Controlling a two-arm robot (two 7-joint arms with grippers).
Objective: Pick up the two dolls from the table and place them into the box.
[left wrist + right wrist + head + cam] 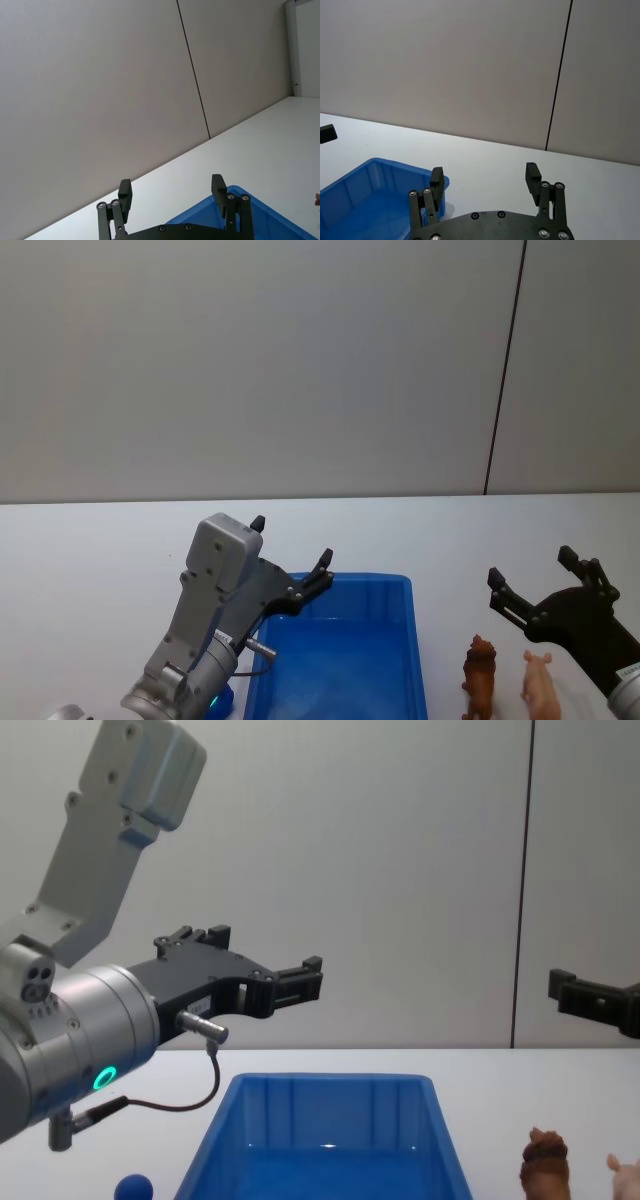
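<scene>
1. The brown doll (480,675) and the pink doll (540,688) stand side by side on the worktop (100,540), just beside the box (370,580) at its 3 o'clock.
2. Each doll's long axis appears to run 12-to-6 in the head view.
3. The right gripper (532,570) hovers above them with its fingers spread and empty. The brown doll lies at its 7 o'clock and the pink doll at 6 — this is the nearer arm.
4. The left gripper (292,540) is also spread and empty, over the box's left rim.
5. Clearance — the box wall stands close at the brown doll's 9 o'clock, and there is open worktop at 12.

Inspection finds no legible text, label, brand, number or sign; the box (375,590) and the left arm's grey housing (220,550) carry no markings.
</scene>
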